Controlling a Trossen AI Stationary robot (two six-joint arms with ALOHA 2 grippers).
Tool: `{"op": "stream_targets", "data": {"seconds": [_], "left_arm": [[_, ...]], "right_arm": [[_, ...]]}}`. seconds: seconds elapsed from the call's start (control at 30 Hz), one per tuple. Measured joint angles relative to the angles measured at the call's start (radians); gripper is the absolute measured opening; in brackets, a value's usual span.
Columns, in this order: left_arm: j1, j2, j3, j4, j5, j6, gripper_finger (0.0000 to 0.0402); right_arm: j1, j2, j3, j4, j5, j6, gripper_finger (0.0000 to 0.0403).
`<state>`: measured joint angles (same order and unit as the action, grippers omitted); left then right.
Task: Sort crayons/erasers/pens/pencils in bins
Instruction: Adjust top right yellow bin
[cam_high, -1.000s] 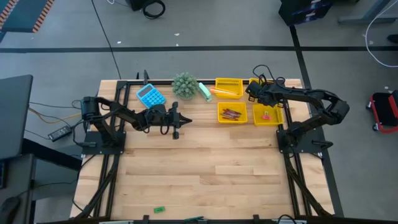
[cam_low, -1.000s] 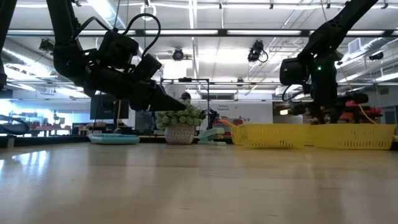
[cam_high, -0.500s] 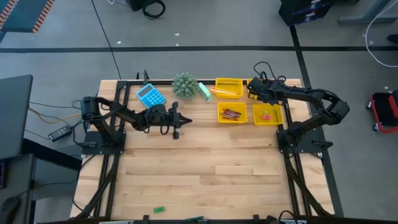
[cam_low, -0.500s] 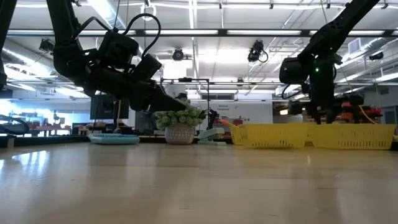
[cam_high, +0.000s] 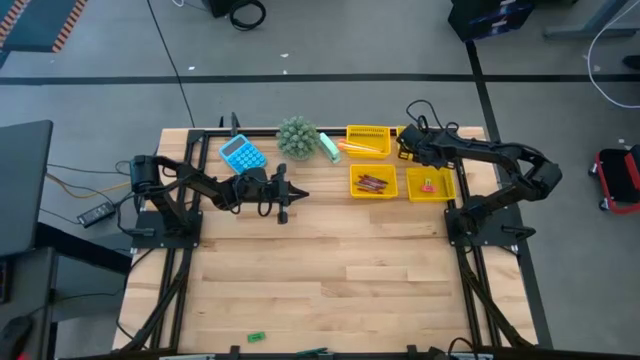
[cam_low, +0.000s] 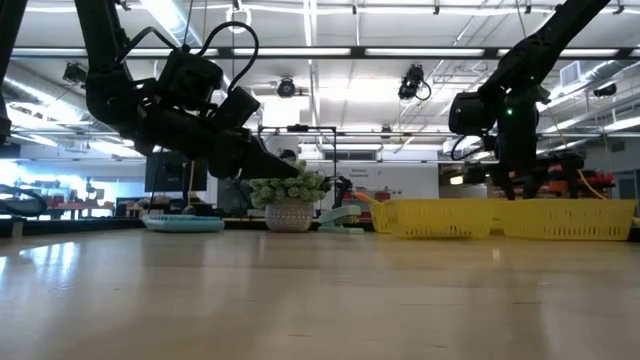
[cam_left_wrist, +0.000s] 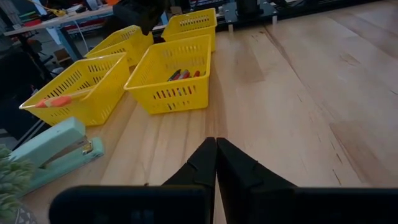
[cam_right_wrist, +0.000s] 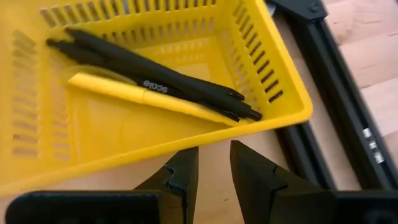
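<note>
Right gripper, fingers narrowly parted and empty, hangs just outside the pen bin. Left gripper, fingers closed, waits over the worktop. Watch the stray green eraser (near edge): you could miss it.

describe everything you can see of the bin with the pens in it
The pen bin is a bright yellow rectangular plastic basket with low slotted walls and a smooth rim. It sits flat at the table's far right corner, one corner close to the dark frame rail. Inside lie black pens, side by side and slanted across the floor, with one yellow pen against them. The right gripper hovers just outside its near wall, jaws slightly apart and empty, not touching it.
</note>
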<state>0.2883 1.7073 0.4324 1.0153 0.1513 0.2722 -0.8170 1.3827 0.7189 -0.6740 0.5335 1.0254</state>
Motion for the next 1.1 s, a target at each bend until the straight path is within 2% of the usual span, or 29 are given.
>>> {"op": "stream_targets", "data": {"seconds": [0.17, 0.4, 0.8, 1.1], "left_arm": [[0.0, 0.0, 0.0, -0.003, 0.0, 0.0, 0.0017], [0.0, 0.0, 0.0, -0.004, 0.0, 0.0, 0.0027], [0.001, 0.0, 0.0, -0.004, 0.0, 0.0, 0.0017], [0.001, 0.0, 0.0, -0.003, 0.0, 0.0, 0.0028]], "right_arm": [[-0.039, 0.0, -0.013, 0.0, -0.011, -0.009, 0.0099], [-0.01, 0.0, -0.031, 0.002, -0.034, -0.009, 0.0099], [0.011, 0.0, -0.031, 0.006, -0.037, -0.001, 0.01], [0.016, 0.0, -0.031, 0.078, -0.041, -0.043, 0.01]]}}
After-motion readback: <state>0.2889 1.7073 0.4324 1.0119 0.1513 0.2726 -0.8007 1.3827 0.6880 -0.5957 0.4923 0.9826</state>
